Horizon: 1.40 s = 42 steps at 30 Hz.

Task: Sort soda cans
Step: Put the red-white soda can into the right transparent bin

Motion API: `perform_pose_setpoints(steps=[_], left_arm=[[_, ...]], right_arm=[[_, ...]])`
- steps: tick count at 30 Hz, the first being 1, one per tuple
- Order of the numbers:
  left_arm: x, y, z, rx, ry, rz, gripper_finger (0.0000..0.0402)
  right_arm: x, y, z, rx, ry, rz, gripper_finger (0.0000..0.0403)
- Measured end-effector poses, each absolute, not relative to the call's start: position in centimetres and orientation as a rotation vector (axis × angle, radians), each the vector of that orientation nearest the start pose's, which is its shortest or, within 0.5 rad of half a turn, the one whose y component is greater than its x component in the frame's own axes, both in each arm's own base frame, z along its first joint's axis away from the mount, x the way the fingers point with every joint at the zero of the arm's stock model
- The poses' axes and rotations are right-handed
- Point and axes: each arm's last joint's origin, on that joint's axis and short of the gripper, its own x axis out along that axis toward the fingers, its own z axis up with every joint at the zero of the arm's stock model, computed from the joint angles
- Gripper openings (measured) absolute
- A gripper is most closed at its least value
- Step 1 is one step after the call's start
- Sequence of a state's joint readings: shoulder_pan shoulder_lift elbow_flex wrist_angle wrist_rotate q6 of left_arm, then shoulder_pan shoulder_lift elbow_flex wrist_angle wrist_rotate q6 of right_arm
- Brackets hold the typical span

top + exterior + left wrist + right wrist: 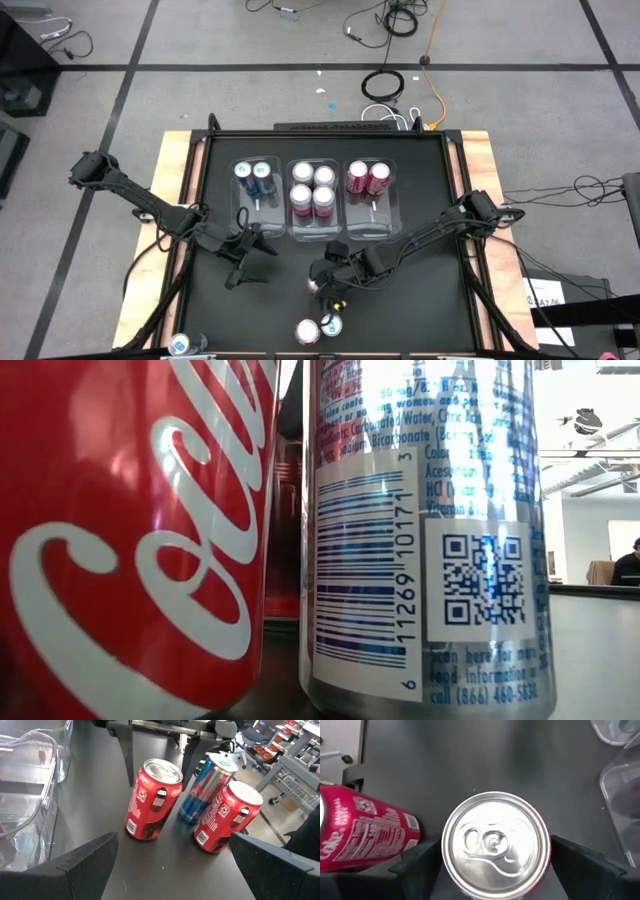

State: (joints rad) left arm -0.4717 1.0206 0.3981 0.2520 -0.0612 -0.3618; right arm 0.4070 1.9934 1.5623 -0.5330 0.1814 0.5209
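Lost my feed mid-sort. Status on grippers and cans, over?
Right gripper straddling an upright red can, jaws open. Left gripper open, empty, near bins. Three cans unsorted at front; second red can close beside.

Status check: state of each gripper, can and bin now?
left gripper: open, empty.
right gripper: around the red can.
red can: upright, on the table.
loose red can, blue can: upright, unsorted.
corner can: upright, unsorted.
bins: upright; hold teal cans, pink cans, dark red cans, standing.
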Motion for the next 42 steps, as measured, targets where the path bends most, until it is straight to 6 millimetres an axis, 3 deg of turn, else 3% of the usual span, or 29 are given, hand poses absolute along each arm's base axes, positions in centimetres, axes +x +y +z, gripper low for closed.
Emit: perform_pose_setpoints(steps=[9,19,27,32,36,42], left_arm=[[18.4,-9.2,19.9,-0.252,0.435,-0.334,0.0390],[18.4,-9.2,19.9,-0.253,0.435,-0.334,0.0390],[18.4,-9.2,19.9,-0.253,0.435,-0.334,0.0390],[18.4,-9.2,19.9,-0.253,0.435,-0.334,0.0390],[18.4,-9.2,19.9,-0.256,0.435,-0.334,0.0390],[18.4,-9.2,19.9,-0.256,0.435,-0.334,0.0390]], right_arm=[[40.2,16.6,20.3,0.195,0.971,-0.050,0.0341],[40.9,16.0,20.5,0.240,0.927,-0.066,0.0340],[40.9,15.7,20.6,0.252,0.928,-0.078,0.0294],[40.8,15.6,20.8,0.256,0.933,-0.081,0.0293],[40.2,15.4,21.7,0.263,0.947,-0.089,0.0295],[38.4,14.5,25.4,0.287,0.895,-0.159,0.0294]])
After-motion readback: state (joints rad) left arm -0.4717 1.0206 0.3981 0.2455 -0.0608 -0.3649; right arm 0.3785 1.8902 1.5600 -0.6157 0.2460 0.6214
